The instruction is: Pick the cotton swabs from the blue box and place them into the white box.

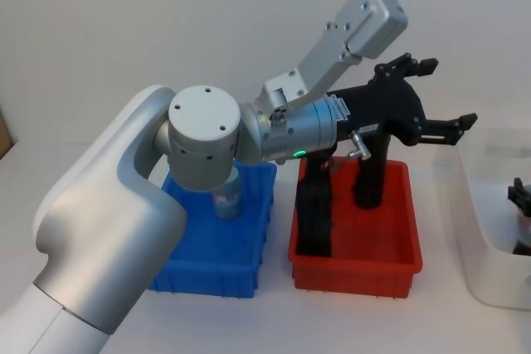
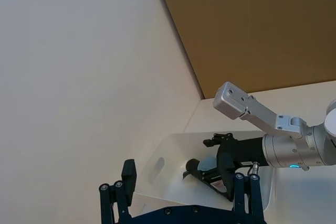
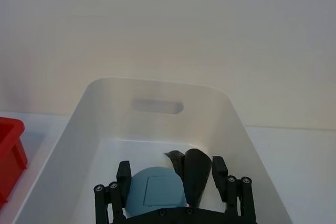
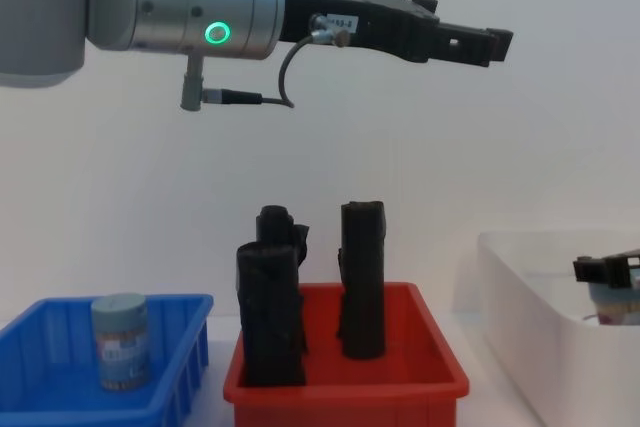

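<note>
- The left gripper (image 1: 444,93) hangs high in the air, above the red bin (image 1: 357,267) and well clear of it. Its fingers (image 1: 465,120) are spread wide and hold nothing.
- In the chest view the left gripper (image 4: 478,45) points toward the robot's right side, far above the black rolls (image 4: 362,282).
- The right gripper (image 3: 173,182) is down inside the white box (image 3: 105,108). Its fingers (image 3: 124,174) stand on both sides of a jar of cotton swabs (image 3: 155,195) with a grey-blue lid. They do not press on the jar but are just beside it.
- A dark curved object (image 3: 193,174) lies in the white box, touching this jar.
- In the left wrist view the right gripper (image 2: 220,167) is seen from farther off, inside the white box (image 2: 157,169).
- 1 more jar of cotton swabs (image 1: 228,198) stands upright in the blue box (image 1: 207,275), near its back wall. In the chest view this jar (image 4: 120,340) shows a pale label.
- The blue box, the red bin and the white box (image 1: 489,230) stand in a row on the white counter (image 1: 274,321), with the red bin in the middle.
- 3 black rolls stand upright in the red bin.
</note>
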